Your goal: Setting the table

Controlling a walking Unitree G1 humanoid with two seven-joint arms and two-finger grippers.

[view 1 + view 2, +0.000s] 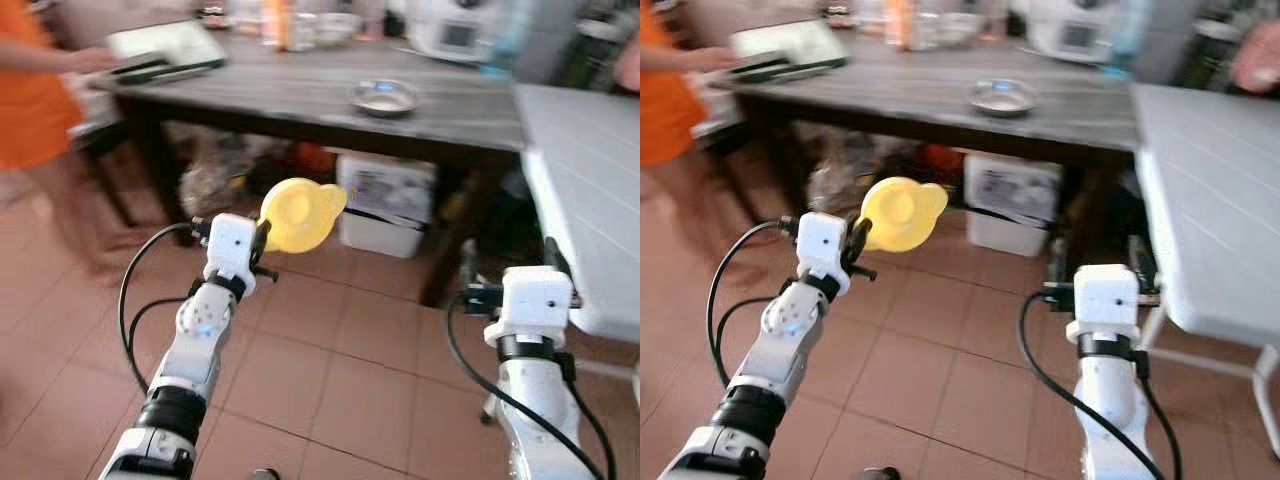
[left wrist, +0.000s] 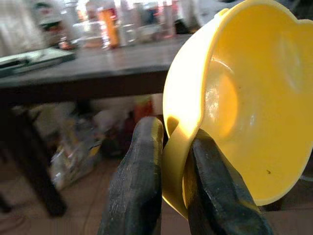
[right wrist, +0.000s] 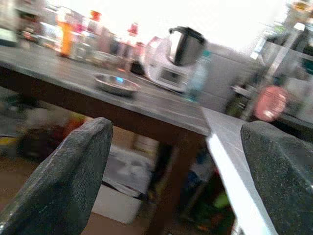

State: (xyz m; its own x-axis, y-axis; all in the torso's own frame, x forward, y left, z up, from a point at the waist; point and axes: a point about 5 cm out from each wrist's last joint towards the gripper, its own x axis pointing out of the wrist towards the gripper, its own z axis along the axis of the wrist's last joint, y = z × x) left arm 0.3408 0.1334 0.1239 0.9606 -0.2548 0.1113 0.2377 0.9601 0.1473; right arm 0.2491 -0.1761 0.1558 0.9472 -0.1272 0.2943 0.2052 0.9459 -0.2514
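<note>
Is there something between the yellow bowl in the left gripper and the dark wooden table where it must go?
Nothing visible blocks the way. The left gripper holds the yellow bowl by its rim above open tiled floor, short of the dark table. A metal bowl sits on the tabletop.

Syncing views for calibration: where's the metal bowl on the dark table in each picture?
Left eye view: metal bowl on the dark table, upper centre-right.
Right eye view: same bowl, upper centre.
Left wrist view: not in it; the yellow bowl sits in the left tool.
Right wrist view: bowl, centre-left.
Shared landmark: the dark table.
</note>
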